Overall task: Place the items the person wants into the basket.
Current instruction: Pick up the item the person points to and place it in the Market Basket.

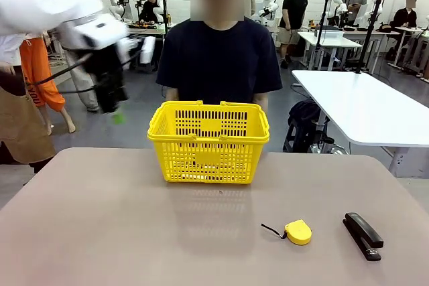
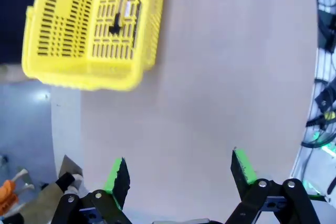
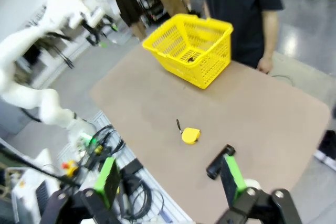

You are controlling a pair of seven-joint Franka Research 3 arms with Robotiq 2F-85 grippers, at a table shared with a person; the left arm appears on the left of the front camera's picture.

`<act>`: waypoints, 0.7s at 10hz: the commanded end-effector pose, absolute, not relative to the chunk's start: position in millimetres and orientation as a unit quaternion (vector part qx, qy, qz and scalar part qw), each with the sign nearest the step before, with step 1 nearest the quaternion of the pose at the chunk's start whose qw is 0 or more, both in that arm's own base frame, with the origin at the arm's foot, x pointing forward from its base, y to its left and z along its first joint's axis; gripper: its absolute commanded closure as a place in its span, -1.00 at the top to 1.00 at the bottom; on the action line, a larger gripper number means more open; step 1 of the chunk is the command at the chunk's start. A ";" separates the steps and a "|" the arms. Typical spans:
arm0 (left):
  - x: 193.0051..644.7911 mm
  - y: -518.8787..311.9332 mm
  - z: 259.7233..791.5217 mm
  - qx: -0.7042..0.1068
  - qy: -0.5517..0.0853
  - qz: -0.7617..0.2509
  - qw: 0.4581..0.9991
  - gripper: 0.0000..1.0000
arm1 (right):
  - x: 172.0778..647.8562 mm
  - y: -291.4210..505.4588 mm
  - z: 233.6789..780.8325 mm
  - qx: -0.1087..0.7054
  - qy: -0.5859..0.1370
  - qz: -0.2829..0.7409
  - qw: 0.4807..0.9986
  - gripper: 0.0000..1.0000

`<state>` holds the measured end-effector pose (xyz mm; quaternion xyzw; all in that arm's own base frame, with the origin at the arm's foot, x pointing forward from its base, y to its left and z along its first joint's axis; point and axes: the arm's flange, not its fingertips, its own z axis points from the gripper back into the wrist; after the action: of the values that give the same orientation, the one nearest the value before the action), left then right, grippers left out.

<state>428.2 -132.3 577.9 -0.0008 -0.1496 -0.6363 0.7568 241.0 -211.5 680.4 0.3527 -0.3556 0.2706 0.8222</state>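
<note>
Yellow basket at table's far edge, before person; items lie inside. My left gripper wide open, empty, raised clear. Right gripper open, empty, high above table.

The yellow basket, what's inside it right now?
The left wrist view shows items in the basket: a pale slim one and a dark one beside it. The lattice walls and blur hide what they are and whether more lie there.

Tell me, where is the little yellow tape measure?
In the front view the yellow tape measure lies on the table, near the robot's right side, just left of the black stapler and nearer than the basket.
</note>
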 end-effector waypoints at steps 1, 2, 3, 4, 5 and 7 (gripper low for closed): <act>405.3 -108.0 552.9 -0.008 -0.153 -0.637 0.755 1.00 | 241.7 -211.4 682.6 0.360 -0.364 0.278 0.813 1.00; 402.1 -104.4 541.9 -0.008 -0.137 -0.639 0.757 1.00 | 241.7 -211.4 682.6 0.360 -0.364 0.278 0.813 1.00; 408.1 -98.8 537.7 -0.007 -0.123 -0.640 0.758 1.00 | 241.7 -211.4 682.6 0.360 -0.364 0.278 0.813 1.00; 416.5 -95.6 531.6 -0.006 -0.116 -0.632 0.766 1.00 | 241.7 -211.4 682.6 0.360 -0.364 0.278 0.813 1.00; 420.3 -98.7 525.3 -0.009 -0.110 -0.619 0.778 1.00 | 241.7 -211.4 682.6 0.360 -0.364 0.278 0.813 1.00; 408.5 -93.2 524.3 -0.015 -0.114 -0.631 0.767 1.00 | 241.7 -211.4 682.6 0.360 -0.364 0.278 0.813 1.00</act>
<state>419.9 -97.4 518.3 -0.0088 -0.1048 -0.6277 0.7713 241.0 -211.3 680.5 0.3526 -0.3556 0.2708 0.8221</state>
